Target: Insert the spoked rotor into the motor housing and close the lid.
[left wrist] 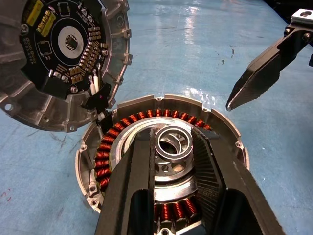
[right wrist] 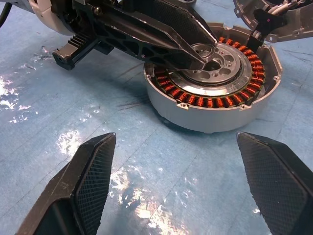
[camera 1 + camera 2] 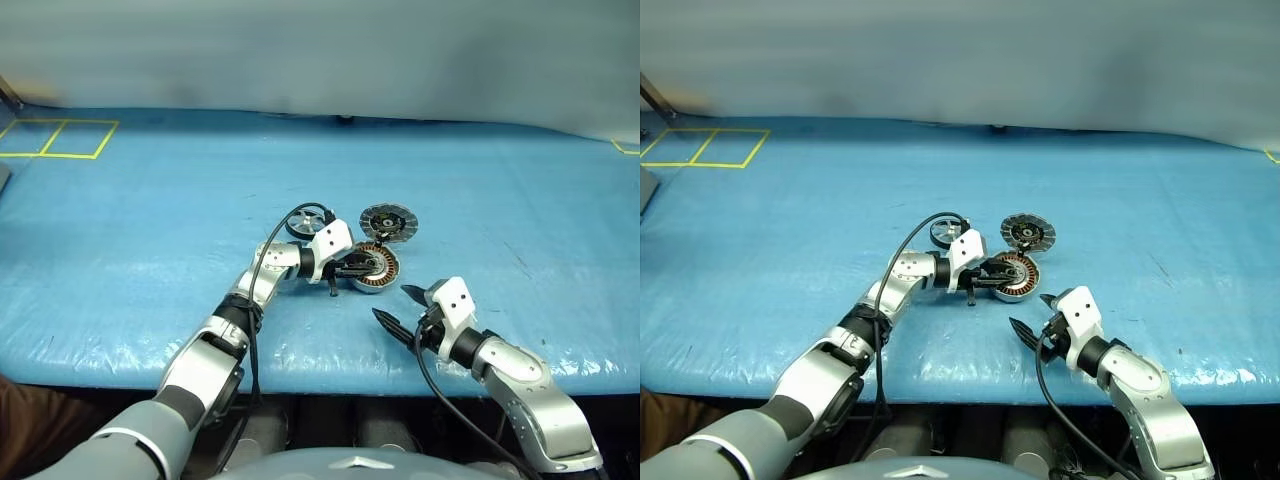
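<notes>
Left gripper [image 1: 175,161] reaches from the robot's left across the open motor housing [image 3: 377,268], its two black fingers [image 2: 188,25] drawn in narrowly on either side of a small separate silver ring over the raised central hub [image 1: 172,147]; whether they pinch it or only straddle it cannot be told for sure, though the tips look to be touching its sides. That hold, by judgement, sets the small ring on the hub inside the ring of copper-coloured windings [image 2: 210,102]. The housing sits flat on the blue tabletop [image 3: 150,200], and its lid [image 3: 389,222] lies thrown back beyond it, joined at the housing's far edge by a dark hinge piece with wires, inner face up showing a dark circuit board with small components around a pale centre. Leaving the lid swung fully away keeps the cup's mouth free. The spoked rotor [image 3: 307,223], the black-rimmed wheel, rests on the tabletop just behind the left wrist, beside the housing and not yet in it, partly hidden by the arm's cable. Nearer the robot, the right gripper [image 3: 397,309] hovers low over the tabletop, a little apart from the housing's near wall, fingers spread wide and empty, pointing at the housing; it seems placed in readiness to brace the cup or take the rotor.
</notes>
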You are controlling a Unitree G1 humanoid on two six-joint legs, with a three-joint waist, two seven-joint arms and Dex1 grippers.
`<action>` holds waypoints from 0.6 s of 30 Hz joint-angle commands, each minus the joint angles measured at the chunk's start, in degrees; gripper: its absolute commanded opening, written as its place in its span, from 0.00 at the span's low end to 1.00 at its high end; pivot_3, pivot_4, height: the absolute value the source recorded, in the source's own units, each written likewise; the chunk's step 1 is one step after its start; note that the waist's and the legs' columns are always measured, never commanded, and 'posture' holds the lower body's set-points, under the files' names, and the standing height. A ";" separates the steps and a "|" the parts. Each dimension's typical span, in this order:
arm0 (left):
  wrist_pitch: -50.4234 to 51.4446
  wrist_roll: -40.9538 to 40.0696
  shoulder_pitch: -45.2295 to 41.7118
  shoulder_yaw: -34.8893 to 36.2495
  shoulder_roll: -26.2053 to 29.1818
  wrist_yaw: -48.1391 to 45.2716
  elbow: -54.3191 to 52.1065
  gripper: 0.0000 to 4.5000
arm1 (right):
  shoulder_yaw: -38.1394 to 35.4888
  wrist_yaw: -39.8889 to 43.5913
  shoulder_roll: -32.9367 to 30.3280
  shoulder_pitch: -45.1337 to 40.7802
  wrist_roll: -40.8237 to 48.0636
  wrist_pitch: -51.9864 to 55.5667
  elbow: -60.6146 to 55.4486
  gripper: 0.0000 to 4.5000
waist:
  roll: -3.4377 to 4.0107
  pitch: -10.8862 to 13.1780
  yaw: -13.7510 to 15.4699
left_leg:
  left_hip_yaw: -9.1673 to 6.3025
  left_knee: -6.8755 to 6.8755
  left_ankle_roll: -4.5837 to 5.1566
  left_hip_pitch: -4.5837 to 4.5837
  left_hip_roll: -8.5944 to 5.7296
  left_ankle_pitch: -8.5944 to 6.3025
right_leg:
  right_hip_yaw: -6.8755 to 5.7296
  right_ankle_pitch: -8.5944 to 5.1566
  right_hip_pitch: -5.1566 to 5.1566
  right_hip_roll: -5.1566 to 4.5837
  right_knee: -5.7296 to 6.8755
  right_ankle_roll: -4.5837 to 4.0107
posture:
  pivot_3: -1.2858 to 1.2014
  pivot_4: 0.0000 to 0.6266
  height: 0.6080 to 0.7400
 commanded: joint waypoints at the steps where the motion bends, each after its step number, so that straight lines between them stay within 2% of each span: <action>1: -1.65 0.74 -1.93 0.54 -0.92 1.06 1.45 0.24 | -0.42 -0.36 0.09 -0.07 0.23 -0.97 -2.44 0.91 | 0.00 0.00 -0.01 | 0.00 0.01 0.00 0.00 0.00 0.00 | 0.00 0.00 0.00 0.00 0.00 0.01 | 0.52 0.24 1.00; 18: -2.52 1.28 -2.98 0.55 -1.93 1.26 4.04 0.24 | -0.07 -0.60 -0.10 0.09 0.17 -0.67 -2.68 0.91 | 0.00 0.00 -0.03 | 0.00 0.04 0.00 0.01 0.00 0.00 | 0.00 0.02 0.02 0.01 0.01 0.01 | 0.52 0.24 1.00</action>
